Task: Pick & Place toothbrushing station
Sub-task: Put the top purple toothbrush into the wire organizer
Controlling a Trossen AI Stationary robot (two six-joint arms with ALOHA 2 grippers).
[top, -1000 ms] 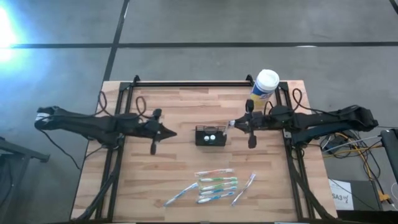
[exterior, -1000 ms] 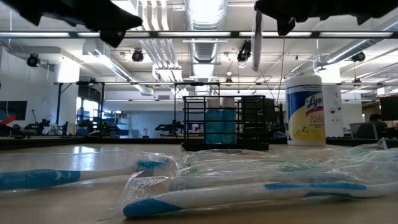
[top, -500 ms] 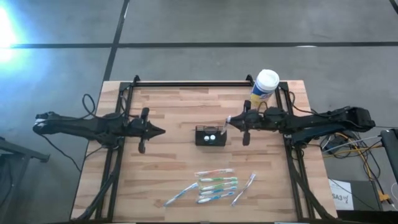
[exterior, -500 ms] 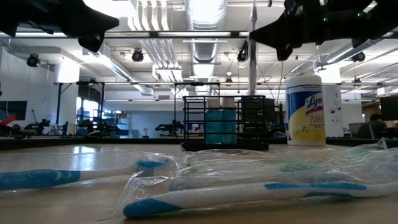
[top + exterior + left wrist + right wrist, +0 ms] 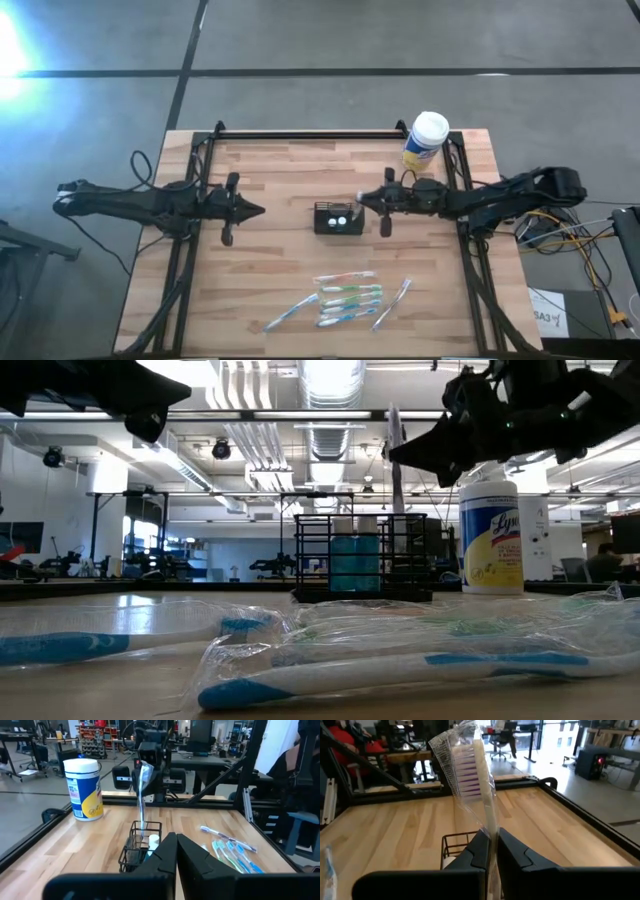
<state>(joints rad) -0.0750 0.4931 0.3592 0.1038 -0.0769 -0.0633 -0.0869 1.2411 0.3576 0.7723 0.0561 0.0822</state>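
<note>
**Wrapped toothbrush poised over the caddy**

The right claw is clenched on a wrapped toothbrush, holding it upright just above the right end of the black mesh caddy, which sits at the middle of the wooden surface. In the left wrist view the brush's lower end seems to reach the caddy's rim; whether it is already inside a compartment I cannot tell. I judge the step in hand to be dropping this brush into the caddy. The next move calls for a straight lowering into an open cell, clear of the wire walls, then letting go.

The left claw waits to the left of the caddy, well apart, fingers closed on nothing.

Counted: one caddy, one yellow wipes canister at the far right corner, one brush in the claw, and about six wrapped toothbrushes lying near the front edge.
</note>
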